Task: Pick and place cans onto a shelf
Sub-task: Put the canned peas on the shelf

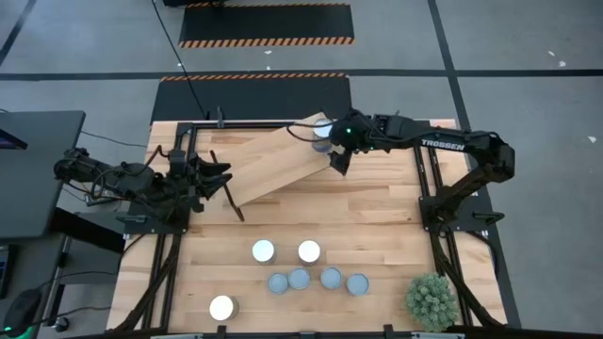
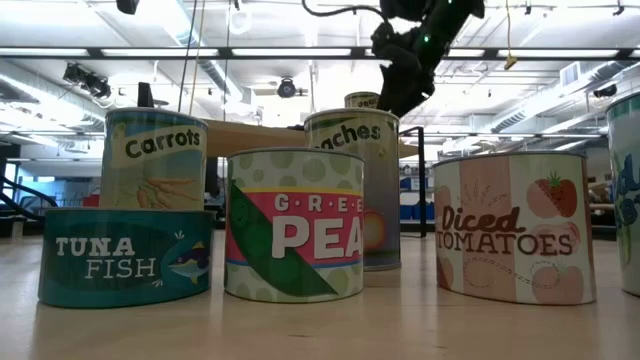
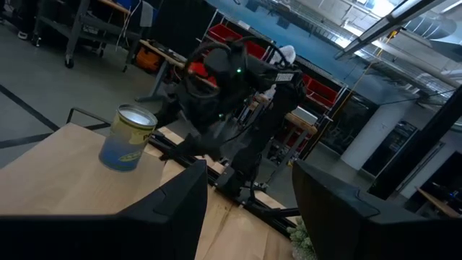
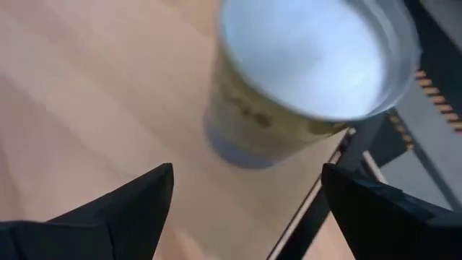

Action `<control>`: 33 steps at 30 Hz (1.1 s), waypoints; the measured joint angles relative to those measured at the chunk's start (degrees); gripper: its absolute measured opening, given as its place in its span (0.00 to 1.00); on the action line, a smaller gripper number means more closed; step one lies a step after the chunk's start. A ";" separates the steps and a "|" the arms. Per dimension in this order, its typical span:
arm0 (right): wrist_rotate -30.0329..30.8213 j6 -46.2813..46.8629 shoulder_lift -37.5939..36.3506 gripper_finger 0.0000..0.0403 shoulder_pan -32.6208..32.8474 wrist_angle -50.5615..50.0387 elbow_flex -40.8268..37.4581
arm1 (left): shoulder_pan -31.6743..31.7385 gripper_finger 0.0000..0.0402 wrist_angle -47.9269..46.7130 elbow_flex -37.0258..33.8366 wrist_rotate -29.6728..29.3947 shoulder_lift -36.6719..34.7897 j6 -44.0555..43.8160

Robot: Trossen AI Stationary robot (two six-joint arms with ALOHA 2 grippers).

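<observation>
Standing upright on the shelf point(image 1: 279, 158), the can point(image 4: 303, 79) sits apart from the right gripper point(image 4: 245, 198), whose jaws gape open and empty. Rigid, smooth metal, probably slippery; the remaining cans point(image 1: 298, 279) on the table point(image 1: 377, 226) want squeezing mid-wall. Left gripper point(image 3: 249, 209) waits half-open.

A silver-topped can point(image 4: 289, 94) stands on the shelf point(image 4: 86, 94) beyond spread fingers point(image 4: 130, 209).

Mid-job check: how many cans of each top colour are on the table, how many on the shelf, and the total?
White-topped cans on the table: 3
Blue-grey-topped cans on the table: 4
Cans on the shelf: 1, beside the right pincer
Total: 8
</observation>
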 joint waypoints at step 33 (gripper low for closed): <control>4.53 6.18 -0.33 0.83 1.73 3.76 -0.81 | -0.02 0.52 -0.03 0.00 -0.07 0.00 -0.17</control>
